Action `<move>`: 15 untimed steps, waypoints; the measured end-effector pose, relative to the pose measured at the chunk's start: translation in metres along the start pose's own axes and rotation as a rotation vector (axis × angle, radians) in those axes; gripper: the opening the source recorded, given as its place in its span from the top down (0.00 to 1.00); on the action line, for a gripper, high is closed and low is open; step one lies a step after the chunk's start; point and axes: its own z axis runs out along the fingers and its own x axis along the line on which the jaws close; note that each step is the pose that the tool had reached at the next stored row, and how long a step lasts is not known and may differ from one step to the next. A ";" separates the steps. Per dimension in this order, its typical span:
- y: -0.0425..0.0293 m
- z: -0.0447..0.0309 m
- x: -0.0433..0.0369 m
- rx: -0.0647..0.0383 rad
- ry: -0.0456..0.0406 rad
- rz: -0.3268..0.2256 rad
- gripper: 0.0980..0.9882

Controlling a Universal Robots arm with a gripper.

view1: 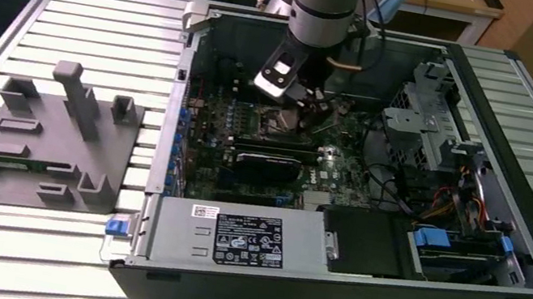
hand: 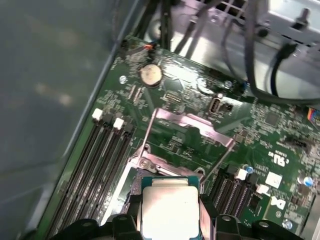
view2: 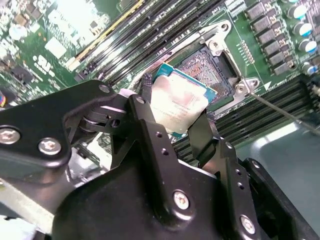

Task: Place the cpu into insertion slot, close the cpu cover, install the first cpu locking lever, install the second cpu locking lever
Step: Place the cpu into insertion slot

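Observation:
My gripper (view2: 176, 114) is shut on the cpu (view2: 179, 101), a small square chip with a pale silver top held between two black fingers (view2: 204, 134). The chip hangs tilted just above the insertion slot (view2: 209, 66), whose dark centre and silver edging show beyond it. In the first wrist view the cpu (hand: 170, 209) sits between the fingertips, and the cpu cover (hand: 192, 125) stands swung open past the slot. A thin metal locking lever (view2: 282, 111) sticks out beside the slot. In the exterior view the gripper (view1: 294, 102) is low inside the case over the insertion slot (view1: 277, 121).
The open computer case (view1: 513, 242) lies on a slatted metal table. Long black memory slots (view2: 150, 40) flank the socket. A drive cage (view1: 436, 122) and cables crowd the exterior view's right. A power supply (view1: 240, 239) sits at the front. A grey fixture (view1: 49, 136) stands outside the case.

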 end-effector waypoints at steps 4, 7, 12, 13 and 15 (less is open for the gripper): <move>0.0000 0.0001 0.0000 0.001 -0.0073 0.054 0.50; 0.0000 0.0001 0.0000 0.001 -0.0131 0.089 0.50; 0.0000 0.0002 0.0001 0.002 -0.0211 0.136 0.50; 0.0002 0.0002 0.0006 0.002 -0.0213 0.137 0.50; 0.0009 0.0004 0.0025 0.002 -0.0212 0.138 0.50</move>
